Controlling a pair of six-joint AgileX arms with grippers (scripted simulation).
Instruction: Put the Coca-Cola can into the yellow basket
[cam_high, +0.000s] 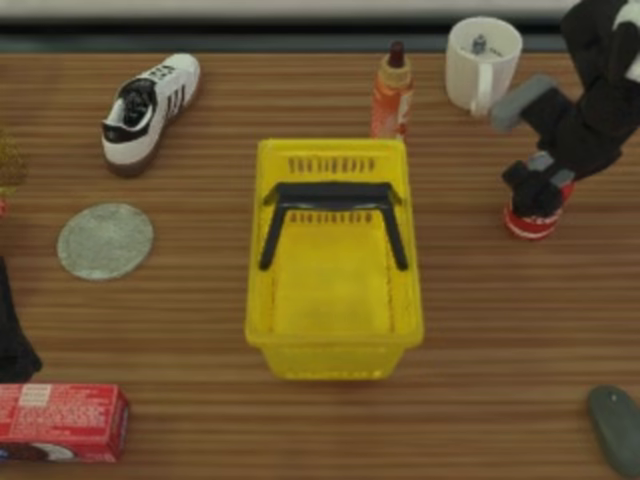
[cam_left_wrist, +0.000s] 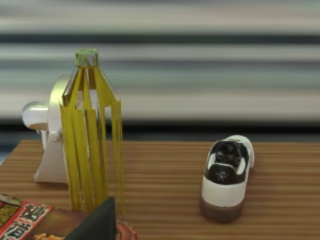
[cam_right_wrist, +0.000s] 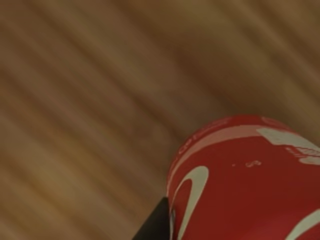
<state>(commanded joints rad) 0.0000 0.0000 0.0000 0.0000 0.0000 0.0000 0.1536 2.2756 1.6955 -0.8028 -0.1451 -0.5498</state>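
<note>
The Coca-Cola can (cam_high: 530, 222) stands upright on the table to the right of the yellow basket (cam_high: 334, 350), roughly level with the basket's black handle (cam_high: 333, 196). My right gripper (cam_high: 538, 188) comes down over the can from above and hides its top. In the right wrist view the red can (cam_right_wrist: 245, 185) fills the near corner, with one black fingertip (cam_right_wrist: 157, 225) pressed against its side. The gripper is shut on the can. The basket holds nothing. My left gripper (cam_high: 12, 335) is parked at the table's left edge.
A white sneaker (cam_high: 150, 108) lies at the back left and a grey round mat (cam_high: 105, 240) left of the basket. An orange bottle (cam_high: 392, 95) stands just behind the basket, with a white mug (cam_high: 482, 60) behind the can. A red box (cam_high: 62, 422) sits front left and a grey mouse (cam_high: 615, 425) front right.
</note>
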